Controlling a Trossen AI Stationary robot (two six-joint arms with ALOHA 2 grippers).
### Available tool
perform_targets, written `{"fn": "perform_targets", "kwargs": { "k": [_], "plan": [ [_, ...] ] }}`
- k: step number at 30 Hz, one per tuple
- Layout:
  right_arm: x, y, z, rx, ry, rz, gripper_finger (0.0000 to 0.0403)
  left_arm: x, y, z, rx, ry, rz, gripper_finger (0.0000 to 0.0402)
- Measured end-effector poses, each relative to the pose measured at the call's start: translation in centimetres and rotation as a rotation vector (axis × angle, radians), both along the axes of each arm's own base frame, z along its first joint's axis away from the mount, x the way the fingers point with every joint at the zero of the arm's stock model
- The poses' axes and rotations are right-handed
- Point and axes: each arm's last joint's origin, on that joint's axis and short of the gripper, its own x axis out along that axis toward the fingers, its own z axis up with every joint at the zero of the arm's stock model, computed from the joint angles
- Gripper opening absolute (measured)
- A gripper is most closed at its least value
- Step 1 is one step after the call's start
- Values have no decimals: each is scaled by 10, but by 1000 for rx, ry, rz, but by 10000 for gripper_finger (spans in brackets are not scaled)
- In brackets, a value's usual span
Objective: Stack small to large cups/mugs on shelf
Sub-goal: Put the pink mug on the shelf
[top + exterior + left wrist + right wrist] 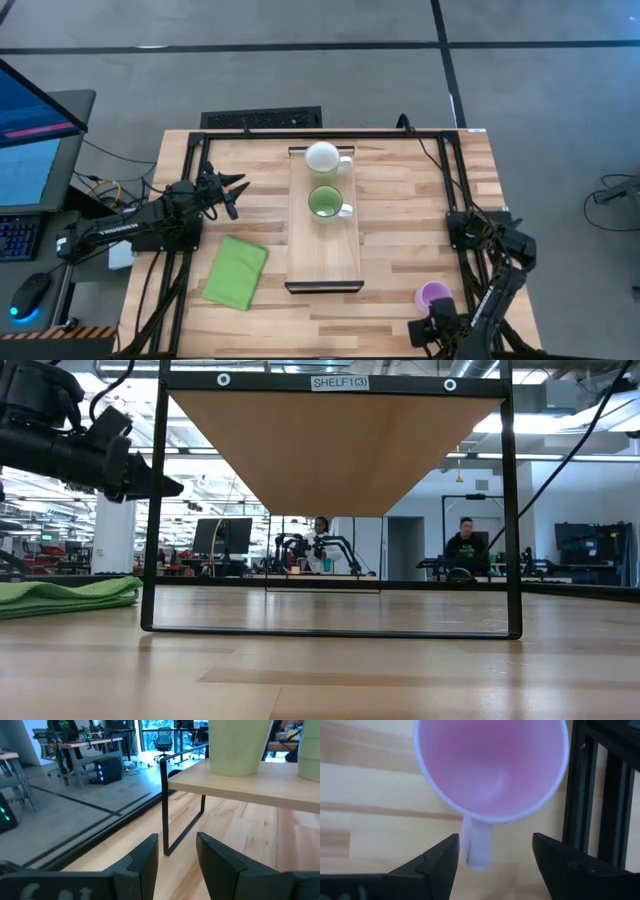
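Shelf (pixel 324 262) carries white mug (pixel 322 157), green mug (pixel 324 202); right tool (pixel 492 852) wide over empty purple mug (pixel 491 765)

Grey floor (pixel 300 60) crossed by dark seam lines spreads past the slatted wood table (pixel 400 200). Out beyond the left claw (pixel 175 857), a workbench (pixel 75 745) and an office chair (pixel 164 737) stand before bright windows. Behind that claw's arm sits a monitor (pixel 30 140), with a keyboard (pixel 15 240) and mouse (pixel 30 293). Two seated people (pixel 465 545) wait under ceiling lights.
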Motion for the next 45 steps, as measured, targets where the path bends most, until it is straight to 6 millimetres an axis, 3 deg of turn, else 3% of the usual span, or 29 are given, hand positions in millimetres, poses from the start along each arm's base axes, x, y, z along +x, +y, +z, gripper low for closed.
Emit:
{"fn": "perform_targets", "kwargs": {
  "k": [5, 21, 32, 45],
  "plan": [
    [-1, -2, -9, 0, 0, 3, 276, 0, 0, 0, -30, -20, 4, 126],
    [-2, 3, -10, 40, -16, 47, 276, 0, 0, 0, -42, -28, 5, 126],
    [1, 6, -11, 43, -75, 235, 276, 0, 0, 0, -50, -33, 6, 126],
    [3, 6, -11, 106, -7, 157, 276, 0, 0, 0, -50, -33, 6, 126]
  ]
}}
